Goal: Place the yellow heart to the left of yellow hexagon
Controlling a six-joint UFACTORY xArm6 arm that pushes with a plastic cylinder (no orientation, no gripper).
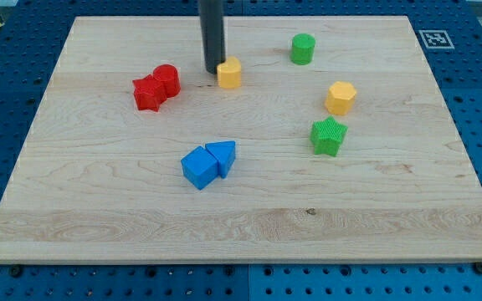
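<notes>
The yellow heart (230,73) lies near the top middle of the wooden board (99,192). The yellow hexagon (340,98) lies to the right of it and a little lower, well apart. My tip (212,69) stands right at the heart's left side, touching or nearly touching it. The dark rod comes down from the view's top.
A red pair of blocks (156,87) lies to the left of my tip. A green cylinder (303,48) lies at the top right. A green star (329,135) sits just below the hexagon. A blue cube (198,167) and a blue triangle (223,155) touch at the middle.
</notes>
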